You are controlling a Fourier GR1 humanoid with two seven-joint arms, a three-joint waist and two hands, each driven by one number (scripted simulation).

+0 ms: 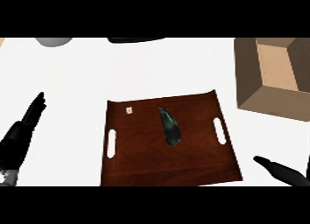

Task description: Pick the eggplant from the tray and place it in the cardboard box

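The white desk [86,78] carries a cardboard box [248,78] at far right and a dark wooden tray [138,153] at near centre. The eggplant [169,124] lies lengthwise on the tray, untouched. The right hand [290,173] hangs near right, fingers spread apart; the left hand [19,133] rests open at left. The slim, glossy eggplant could roll away if pinched off-centre.

Dark eggplant [169,125] lies lengthwise mid brown tray [170,170]; open cardboard box [248,83] upper right, apart.

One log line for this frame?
eggplant: on tray | cardboard box: holds nothing visible | left hand: open | right hand: open
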